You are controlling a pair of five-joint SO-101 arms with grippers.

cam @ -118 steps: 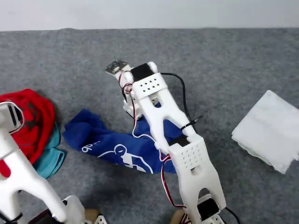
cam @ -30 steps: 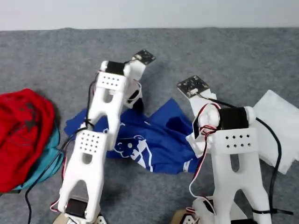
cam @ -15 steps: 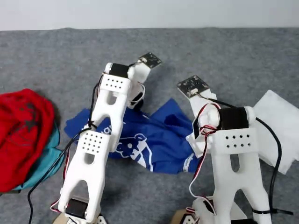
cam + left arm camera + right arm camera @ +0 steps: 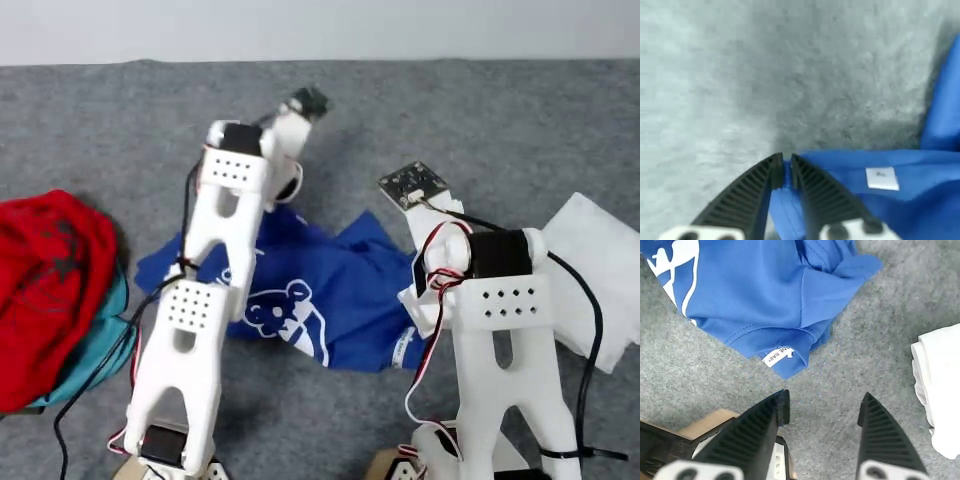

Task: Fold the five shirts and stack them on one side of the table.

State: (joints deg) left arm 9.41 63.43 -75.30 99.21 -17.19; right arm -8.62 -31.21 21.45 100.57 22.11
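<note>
The left gripper [image 4: 783, 164] is clamped on an edge of the crumpled blue shirt [image 4: 330, 290] of soft knit fabric with a white print. Its black ribbed jaws meet on the cloth near a small white label [image 4: 882, 178]. The right gripper [image 4: 826, 402] is partly open with nothing between its jaws, above the grey felt table cover [image 4: 500, 110] just beside the blue shirt's hem. That shirt lies mid-table between both arms. A folded white shirt [image 4: 585, 270] lies to the right. To the left, a rumpled red shirt [image 4: 50, 270] sits on a teal shirt [image 4: 105, 340].
</note>
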